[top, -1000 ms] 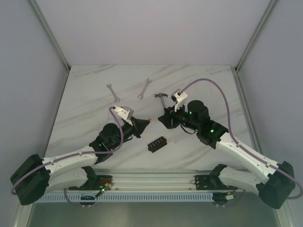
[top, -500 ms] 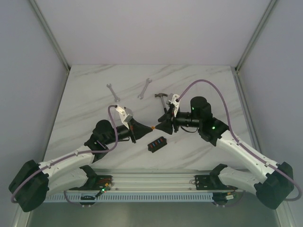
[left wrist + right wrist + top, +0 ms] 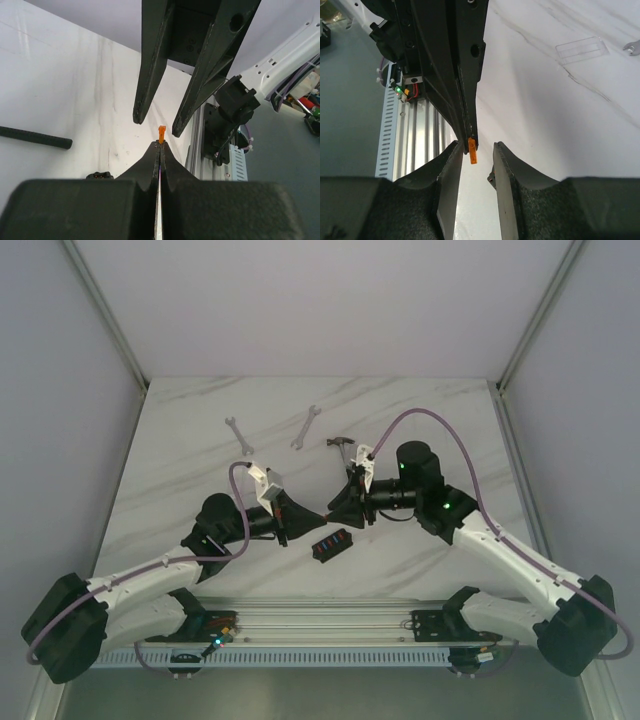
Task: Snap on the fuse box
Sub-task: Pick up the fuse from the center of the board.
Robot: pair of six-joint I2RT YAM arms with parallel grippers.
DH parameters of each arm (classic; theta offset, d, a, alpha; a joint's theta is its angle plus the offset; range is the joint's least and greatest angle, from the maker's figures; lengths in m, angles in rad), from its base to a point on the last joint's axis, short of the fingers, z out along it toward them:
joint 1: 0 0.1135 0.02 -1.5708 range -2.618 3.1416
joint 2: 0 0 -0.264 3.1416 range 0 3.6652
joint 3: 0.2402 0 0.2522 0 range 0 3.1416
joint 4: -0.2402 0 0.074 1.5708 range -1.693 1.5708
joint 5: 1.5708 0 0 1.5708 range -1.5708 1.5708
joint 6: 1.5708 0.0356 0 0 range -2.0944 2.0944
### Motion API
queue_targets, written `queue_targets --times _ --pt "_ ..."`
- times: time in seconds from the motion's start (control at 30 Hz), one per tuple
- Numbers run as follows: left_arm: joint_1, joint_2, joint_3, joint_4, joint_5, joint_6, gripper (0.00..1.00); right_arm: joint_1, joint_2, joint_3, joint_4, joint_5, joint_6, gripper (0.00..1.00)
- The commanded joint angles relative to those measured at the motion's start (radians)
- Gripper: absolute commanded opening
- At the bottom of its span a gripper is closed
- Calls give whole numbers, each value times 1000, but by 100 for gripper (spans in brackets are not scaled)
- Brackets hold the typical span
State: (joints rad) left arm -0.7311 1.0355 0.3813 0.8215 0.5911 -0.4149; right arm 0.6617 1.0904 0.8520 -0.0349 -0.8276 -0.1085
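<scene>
The fuse box (image 3: 334,543) is a small black box with coloured fuses, lying on the table in front of both grippers. A sliver of it shows in the left wrist view (image 3: 99,175). My left gripper (image 3: 317,515) is shut on a tiny orange fuse (image 3: 161,134) that sticks out past its tips (image 3: 160,145). My right gripper (image 3: 333,514) is open and faces it tip to tip. In the right wrist view the orange fuse (image 3: 472,151) hangs between the right gripper's (image 3: 476,149) open jaws, nearer the left finger and touching neither.
A hammer (image 3: 343,444) lies behind the right gripper, and its handle shows in the left wrist view (image 3: 35,137). Two wrenches (image 3: 238,435) (image 3: 306,426) lie at the back. A clear plastic lid (image 3: 581,50) lies flat on the marble table. The aluminium rail (image 3: 320,618) runs along the near edge.
Both arms moved toward each other above the fuse box. The left gripper carried the orange fuse rightward, and the right gripper swung left, so its open jaws now flank the fuse.
</scene>
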Motion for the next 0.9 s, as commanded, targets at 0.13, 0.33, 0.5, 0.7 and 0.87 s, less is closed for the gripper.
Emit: queue_targets --times 0.13,0.33,0.5,0.7,0.87 --pt "3 3 16 74 48 -16 0 -3 16 44 -22 -73 -34 30" --pt "4 5 15 72 52 -15 0 -5 12 44 -22 -76 -34 20" --pt "4 5 6 59 38 -6 0 -5 3 42 -22 -82 -33 4" --pt "3 -8 -24 -1 -72 21 10 -5 12 39 -27 16 24 0" --pt "-10 -24 -61 -57 -231 68 40 1 44 52 -109 276 125 0"
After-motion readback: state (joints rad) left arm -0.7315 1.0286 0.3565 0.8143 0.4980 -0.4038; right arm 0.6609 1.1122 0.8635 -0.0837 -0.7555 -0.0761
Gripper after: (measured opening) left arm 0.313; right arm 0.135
